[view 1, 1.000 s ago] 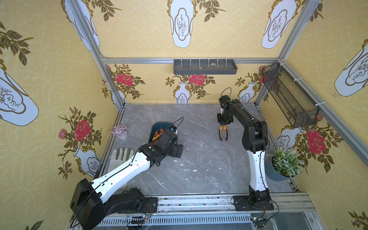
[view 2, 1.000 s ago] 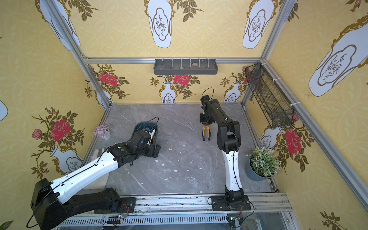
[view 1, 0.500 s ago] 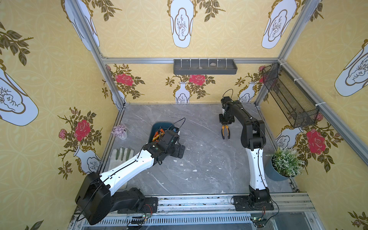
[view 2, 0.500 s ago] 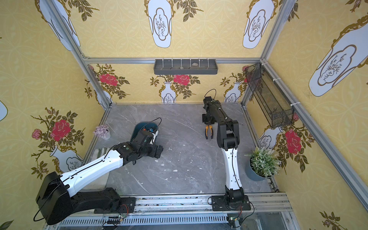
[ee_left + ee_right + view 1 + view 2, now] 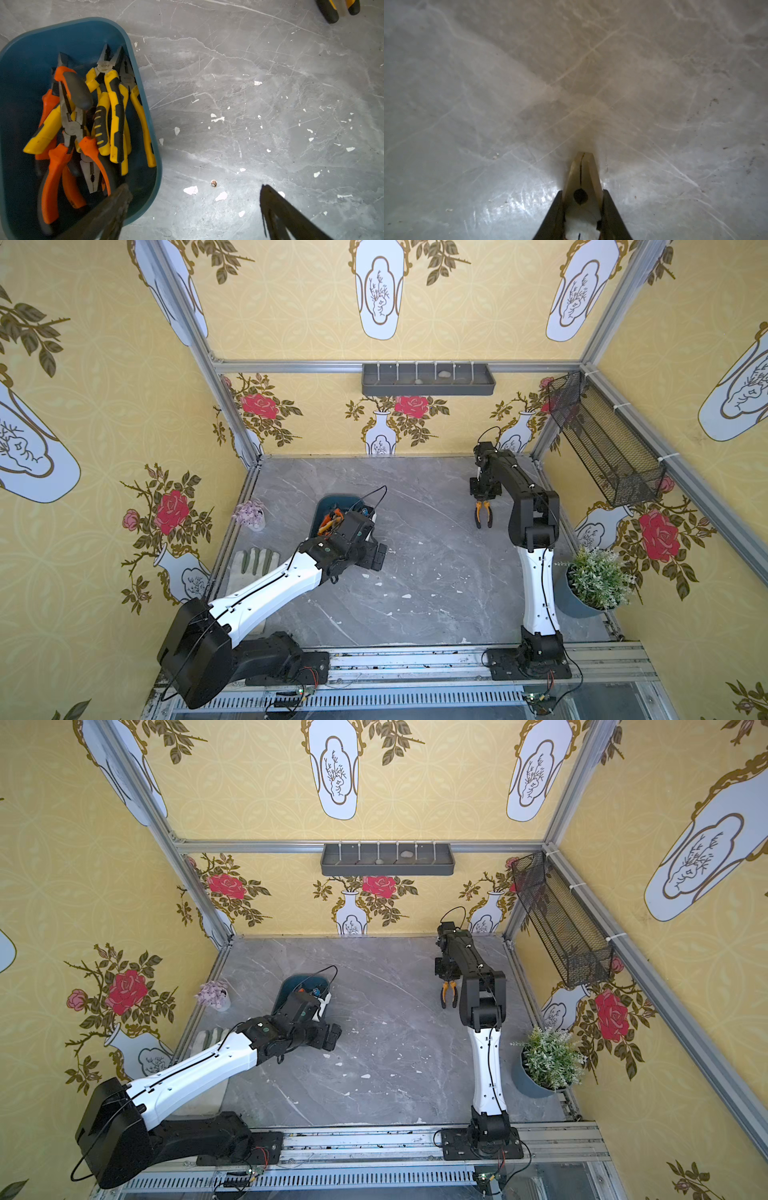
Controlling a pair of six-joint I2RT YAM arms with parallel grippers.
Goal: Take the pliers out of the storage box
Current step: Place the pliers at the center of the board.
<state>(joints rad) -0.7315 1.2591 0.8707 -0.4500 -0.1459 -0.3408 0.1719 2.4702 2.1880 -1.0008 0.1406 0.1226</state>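
The storage box (image 5: pixel 68 21), a teal-blue tub, lies at the table's left middle in both top views (image 5: pixel 328 506) (image 5: pixel 291 984). Several pliers (image 5: pixel 116 108) with yellow or orange handles are piled inside it. My left gripper (image 5: pixel 193 187) stands open just outside the box's near corner, one finger (image 5: pixel 116 205) over the rim, nothing between the fingers. At the back right my right gripper (image 5: pixel 482 495) is shut on the metal head of one pair of pliers (image 5: pixel 583 176). Its yellow-and-black handles (image 5: pixel 483 512) are down at the table top, also seen in the left wrist view (image 5: pixel 336 10).
A grey glove (image 5: pixel 253 564) and a small pink flower pot (image 5: pixel 249 514) sit along the left wall. A potted plant (image 5: pixel 594 580) stands at the right edge. A grey divided tray (image 5: pixel 428 379) and a black mesh basket (image 5: pixel 602 443) hang on the walls.
My right gripper has carried the held pliers a little to the right. My left arm has shifted slightly forward beside the box, its gripper staying open.
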